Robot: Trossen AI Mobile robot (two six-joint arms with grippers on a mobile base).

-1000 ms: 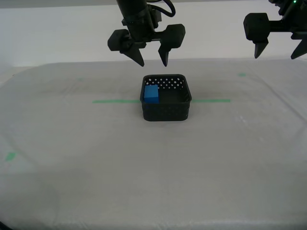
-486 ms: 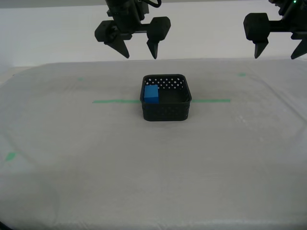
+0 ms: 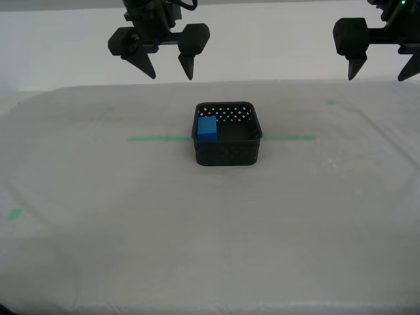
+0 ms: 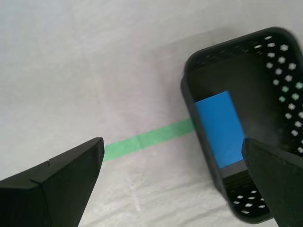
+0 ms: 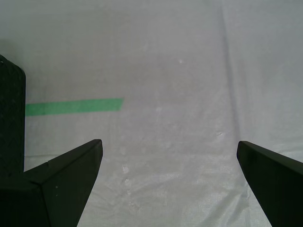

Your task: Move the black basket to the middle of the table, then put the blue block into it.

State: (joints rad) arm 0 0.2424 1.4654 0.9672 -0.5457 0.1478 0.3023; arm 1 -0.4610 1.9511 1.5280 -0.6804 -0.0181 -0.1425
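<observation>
Lighting's bright, soft and even, no glare, only faint shadows on the table (image 3: pixel 210 230). Exterior view's sharp; wrist views slightly soft.

Blue block (image 3: pixel 207 127), black perforated basket (image 3: pixel 227 152)

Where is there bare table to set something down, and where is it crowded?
The table is bare cloth nearly everywhere: the whole near half, and both sides of the black basket along the green tape line. Only the basket's spot is taken, with the blue block inside. My second gripper and first gripper hang above.
</observation>
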